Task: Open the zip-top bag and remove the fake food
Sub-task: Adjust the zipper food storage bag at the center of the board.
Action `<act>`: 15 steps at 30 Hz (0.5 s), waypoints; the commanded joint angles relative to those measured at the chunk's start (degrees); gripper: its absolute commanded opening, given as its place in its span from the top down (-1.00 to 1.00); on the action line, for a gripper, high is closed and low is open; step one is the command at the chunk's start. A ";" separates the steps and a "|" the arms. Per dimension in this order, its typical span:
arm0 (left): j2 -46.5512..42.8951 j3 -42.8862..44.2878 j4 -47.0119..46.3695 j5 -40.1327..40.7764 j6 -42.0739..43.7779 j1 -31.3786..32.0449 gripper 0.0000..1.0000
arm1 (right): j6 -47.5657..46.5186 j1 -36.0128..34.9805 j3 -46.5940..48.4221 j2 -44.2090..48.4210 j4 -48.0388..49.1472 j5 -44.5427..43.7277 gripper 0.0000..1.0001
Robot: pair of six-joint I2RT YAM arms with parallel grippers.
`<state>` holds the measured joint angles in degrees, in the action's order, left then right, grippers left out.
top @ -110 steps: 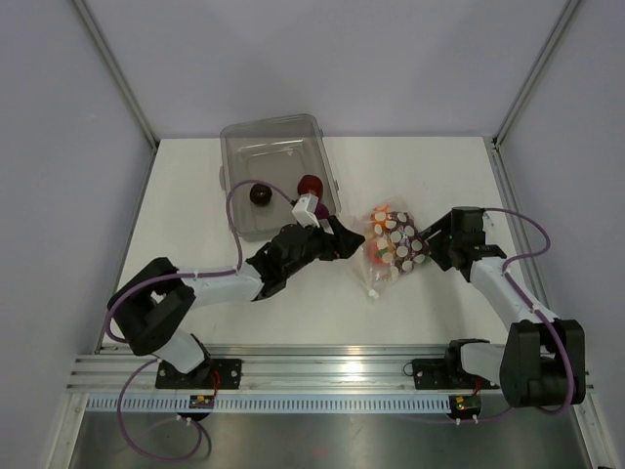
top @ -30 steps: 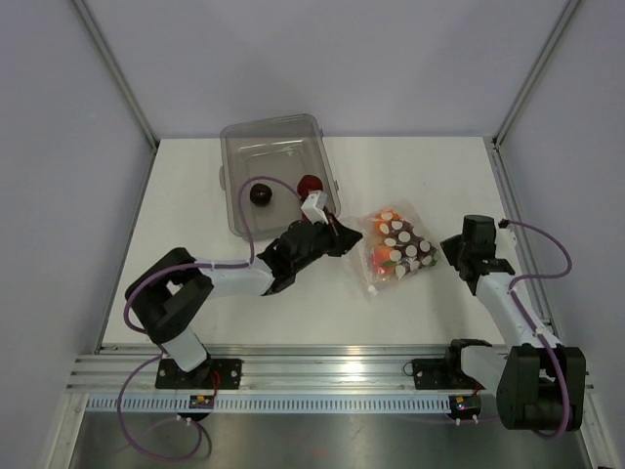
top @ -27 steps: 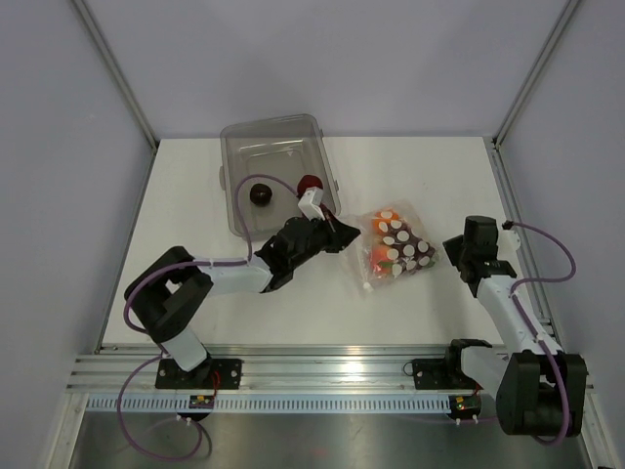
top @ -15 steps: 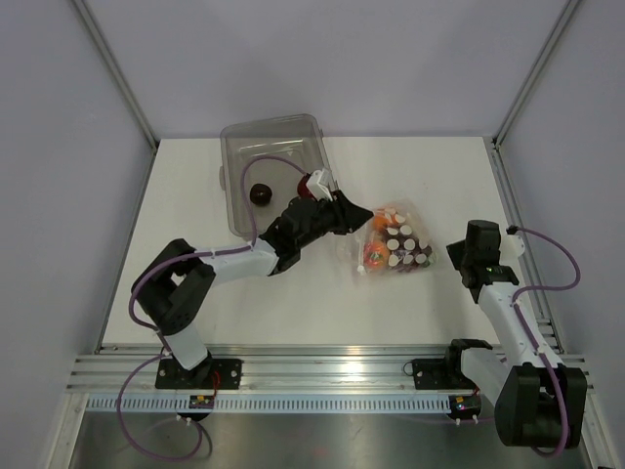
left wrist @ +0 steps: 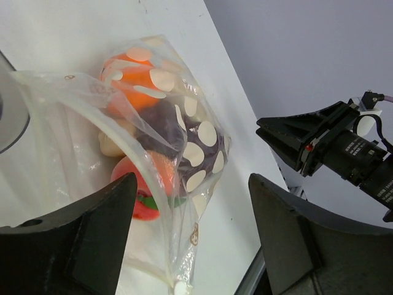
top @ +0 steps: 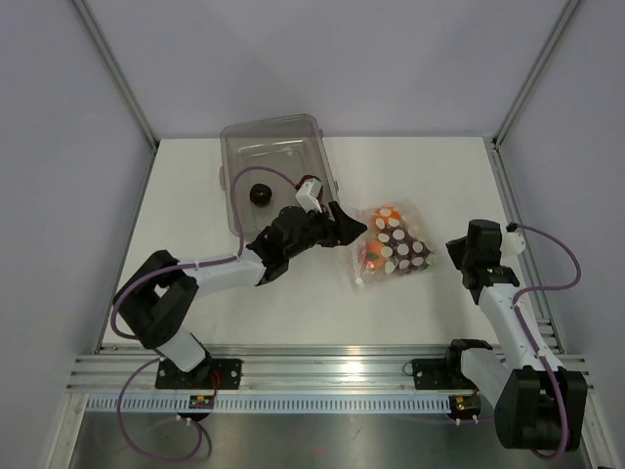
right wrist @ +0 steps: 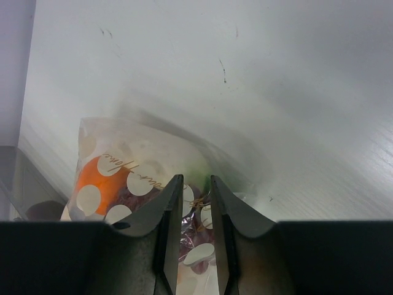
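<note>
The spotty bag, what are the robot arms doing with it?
The job is getting the toy food out of the bag. Right now neither gripper holds it: the left gripper is wide open right beside it, and the right gripper is open a little, further off. The bag lies on the table, still full.

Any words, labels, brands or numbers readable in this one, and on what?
Gold cursive script on the zip-top bag: too blurred to read.
Small brownish mark near the bag's lower edge, left wrist view: too small to read.
Nothing else legible.
</note>
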<state>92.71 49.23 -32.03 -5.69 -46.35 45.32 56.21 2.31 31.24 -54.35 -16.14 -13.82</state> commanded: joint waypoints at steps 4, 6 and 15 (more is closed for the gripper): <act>-8.49 -4.05 0.91 4.81 0.56 -0.14 -0.62 | -1.63 0.24 1.28 -1.11 2.17 1.69 0.37; -9.82 -5.54 3.11 5.43 0.38 -0.14 -0.62 | -1.71 0.24 1.19 -1.11 2.43 1.96 0.37; -11.94 -9.86 4.26 7.72 -1.29 -0.23 -0.25 | -2.15 0.24 1.36 -1.20 3.05 3.10 0.38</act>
<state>82.17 40.34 -26.59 0.43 -47.27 45.28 55.20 2.31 31.24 -55.46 -15.42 -11.99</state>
